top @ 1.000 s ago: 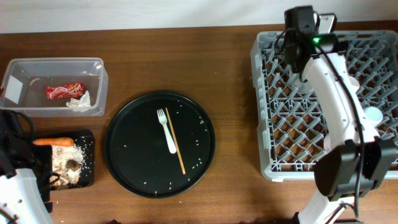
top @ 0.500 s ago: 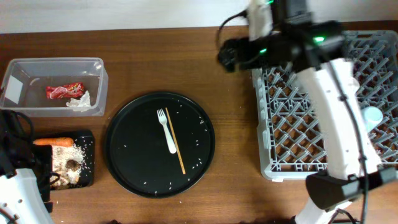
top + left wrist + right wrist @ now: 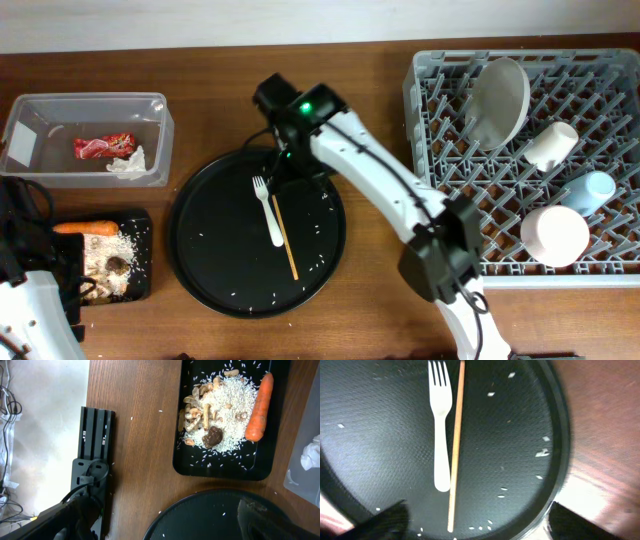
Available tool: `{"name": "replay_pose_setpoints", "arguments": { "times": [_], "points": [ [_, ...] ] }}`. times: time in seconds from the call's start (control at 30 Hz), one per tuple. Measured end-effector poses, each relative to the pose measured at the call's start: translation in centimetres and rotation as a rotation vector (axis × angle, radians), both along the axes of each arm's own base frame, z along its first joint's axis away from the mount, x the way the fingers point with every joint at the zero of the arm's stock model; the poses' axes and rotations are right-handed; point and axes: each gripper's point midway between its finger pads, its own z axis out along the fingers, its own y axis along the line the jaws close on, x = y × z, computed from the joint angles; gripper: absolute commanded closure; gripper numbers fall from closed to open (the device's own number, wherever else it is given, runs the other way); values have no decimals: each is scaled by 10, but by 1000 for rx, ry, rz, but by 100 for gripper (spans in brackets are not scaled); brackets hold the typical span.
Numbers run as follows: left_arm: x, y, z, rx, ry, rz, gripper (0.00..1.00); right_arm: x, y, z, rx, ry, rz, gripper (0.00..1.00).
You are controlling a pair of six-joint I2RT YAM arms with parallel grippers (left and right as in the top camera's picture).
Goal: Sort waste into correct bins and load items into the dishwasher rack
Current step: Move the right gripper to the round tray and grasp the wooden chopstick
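A white fork (image 3: 268, 210) and a wooden chopstick (image 3: 283, 238) lie side by side on the round black tray (image 3: 215, 250). My right gripper (image 3: 283, 165) hovers over the tray's far part, open and empty. In the right wrist view the fork (image 3: 439, 425) and chopstick (image 3: 455, 445) lie between the spread fingers (image 3: 480, 520). The grey rack (image 3: 435, 180) holds a white plate (image 3: 500, 90), white cup (image 3: 550, 145), pale blue cup (image 3: 597, 188) and white bowl (image 3: 553, 235). My left gripper (image 3: 170, 520) is open and empty beside the shallow black tray (image 3: 225, 467).
The clear tub (image 3: 85, 105) holds a red wrapper (image 3: 103, 147) and a white tissue (image 3: 127, 163). The shallow black tray (image 3: 140, 285) holds a carrot (image 3: 88, 227), rice, brown scraps and a dark lump (image 3: 117, 264). Loose rice grains dot the round tray.
My right arm has swung left from above the rack to over the round black tray. The dishes in the rack now show. The left arm has not moved.
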Motion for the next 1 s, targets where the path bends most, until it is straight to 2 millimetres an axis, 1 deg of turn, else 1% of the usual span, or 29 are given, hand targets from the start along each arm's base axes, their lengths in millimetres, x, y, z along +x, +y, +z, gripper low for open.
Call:
{"name": "replay_pose_setpoints", "arguments": {
  "times": [0.07,0.13,0.23,0.3,0.37,0.47,0.6,0.7,0.87,1.0],
  "points": [
    [0,0,0,0,0,0,1,-5,5,-15,-21,27,-3,22],
    [0,0,0,0,0,0,1,-9,8,-29,-41,51,-1,26],
    [0,0,0,0,0,0,1,-10,8,-46,-79,67,-21,32],
    [0,0,0,0,0,0,1,-9,9,-59,-103,71,-41,32],
    [0,0,0,0,0,0,1,-8,11,-63,-106,64,-52,32],
    [0,0,0,0,0,0,1,-8,22,-65,-92,40,-46,32],
    [0,0,0,0,0,0,1,-17,30,-78,-109,26,-26,32],
    [0,0,0,0,0,0,1,-19,25,-88,-137,28,-36,33],
    [0,0,0,0,0,0,1,-9,21,-92,-133,13,-58,34],
    [0,0,0,0,0,0,1,-8,18,-104,-136,8,-62,35]
  ]
}}
